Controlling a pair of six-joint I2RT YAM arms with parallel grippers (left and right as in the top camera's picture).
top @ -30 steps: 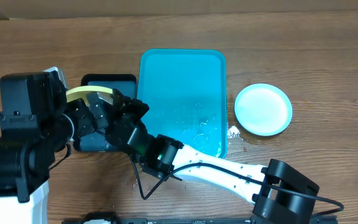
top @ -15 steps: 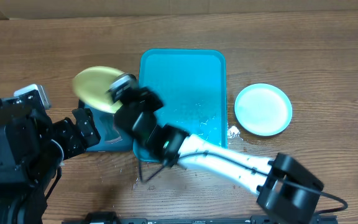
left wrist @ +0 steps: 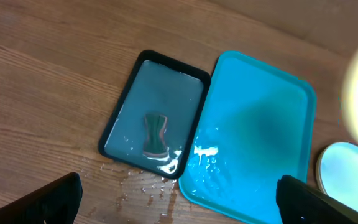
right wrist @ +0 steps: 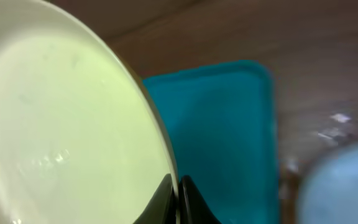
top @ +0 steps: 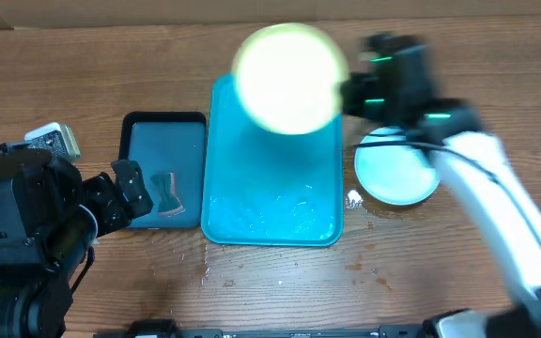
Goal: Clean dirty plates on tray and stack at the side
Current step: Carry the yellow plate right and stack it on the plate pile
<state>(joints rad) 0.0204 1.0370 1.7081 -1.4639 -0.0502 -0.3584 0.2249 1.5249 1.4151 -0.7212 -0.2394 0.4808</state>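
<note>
Presently, the right gripper (top: 347, 94) is clamped on the rim of a yellow-green plate (top: 287, 77). It holds the plate off the surface, over the far end of the turquoise tray (top: 252, 178). The plate extends to the gripper's left and covers the tray's far edge in the overhead view, where it is blurred and its face cannot be inspected.

The light blue plate (top: 397, 167) lies flat on the table (top: 496, 56), just beside the tray's right edge and below the right arm. Water droplets (top: 285, 202) sit on the near half of the tray.

The left gripper (top: 128, 192) is at the near left edge of the black tray (top: 139, 127), released and holding nothing.

The right wrist view alone shows the grasp. Its two dark fingers (right wrist: 191, 202) close on the plate's edge, and the plate's pale centre there appears free of smears.

The left wrist view alone shows the left fingers (left wrist: 55, 199) spread wide apart. It also shows a small waisted dark green pad (left wrist: 155, 132) lying in shallow water in the black tray, which touches the turquoise tray's left side.
</note>
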